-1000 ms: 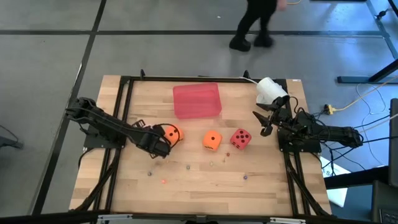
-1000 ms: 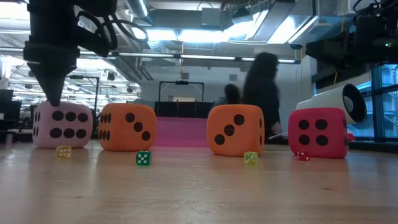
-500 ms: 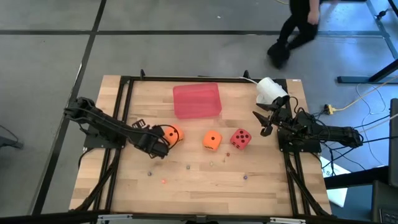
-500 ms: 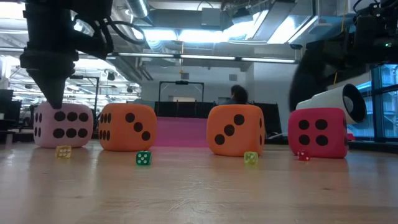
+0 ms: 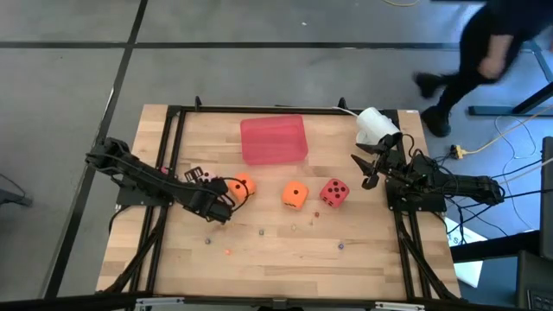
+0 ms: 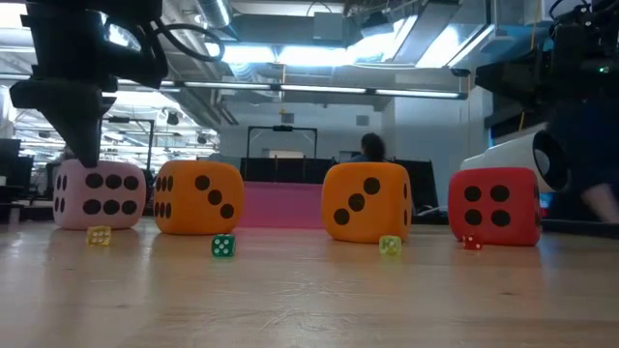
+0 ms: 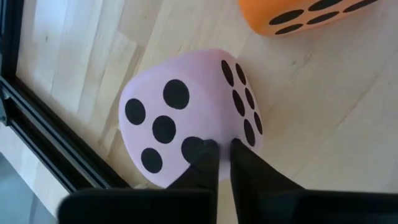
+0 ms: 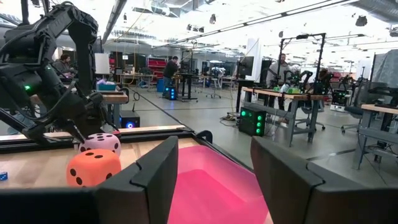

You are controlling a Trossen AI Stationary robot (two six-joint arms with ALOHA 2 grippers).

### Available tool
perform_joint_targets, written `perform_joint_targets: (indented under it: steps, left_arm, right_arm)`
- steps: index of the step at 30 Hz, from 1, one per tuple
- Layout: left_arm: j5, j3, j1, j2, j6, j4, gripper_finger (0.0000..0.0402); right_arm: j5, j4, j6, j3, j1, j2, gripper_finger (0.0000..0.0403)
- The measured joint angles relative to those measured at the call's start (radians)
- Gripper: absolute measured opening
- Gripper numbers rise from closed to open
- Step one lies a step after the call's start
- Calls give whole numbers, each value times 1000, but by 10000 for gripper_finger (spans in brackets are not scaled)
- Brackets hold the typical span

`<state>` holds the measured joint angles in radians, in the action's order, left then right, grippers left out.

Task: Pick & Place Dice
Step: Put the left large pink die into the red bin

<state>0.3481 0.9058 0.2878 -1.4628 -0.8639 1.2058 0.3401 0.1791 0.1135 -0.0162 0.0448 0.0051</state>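
The pink die (image 5: 206,176) sits on the table at the left, its five-pip face up and its six-pip face toward the near edge (image 6: 98,192). Two orange dice (image 5: 241,185) (image 5: 295,194) and the red die (image 5: 334,193) stand in a row to its right. The flat red tray (image 5: 274,139) lies behind them. My left gripper (image 7: 219,155) is shut and points down over the pink die (image 7: 186,127), its tip at the die's top (image 6: 83,157). My right gripper (image 5: 371,169) is open and empty at the table's right side. My left gripper's shut fingertips (image 7: 208,152) stand at the pink die's top face, by the edge toward the six-pip side (image 7: 221,134). They come from above, pointing down. I cannot tell whether they touch the die. The die rests flat on the table.
Tiny coloured dice lie on the near half of the table (image 6: 222,246) (image 6: 99,235) (image 6: 390,246). A white cylinder (image 5: 375,126) lies at the far right corner. A black frame (image 5: 173,130) runs along the table's edges. A person walks on the floor beyond the far right (image 5: 471,60).
My left arm has drawn back a little toward the table's left edge, so the pink die now shows beside it in the high view. Its gripper has closed over that die. The dice have not moved. The person behind the table has walked to the right.
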Motion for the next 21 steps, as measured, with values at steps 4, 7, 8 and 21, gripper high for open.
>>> perform_joint_targets:
  steps: [4, 7, 8, 21]
  left_arm:
    - [7, 36, 0, 0, 30, -2, 4]
    - [13, 81, 0, -4, 55, 15, 3]
    - [19, 98, 0, -5, 62, 19, 2]
    - [-4, 135, 0, -3, 68, 61, 2]
  right_arm:
    - [0, 0, 0, 0, 0, 0, 203]
    - [0, 0, 0, 0, 0, 0, 203]
    - [0, 0, 0, 0, 0, 0, 203]
    - [0, 0, 0, 0, 0, 0, 203]
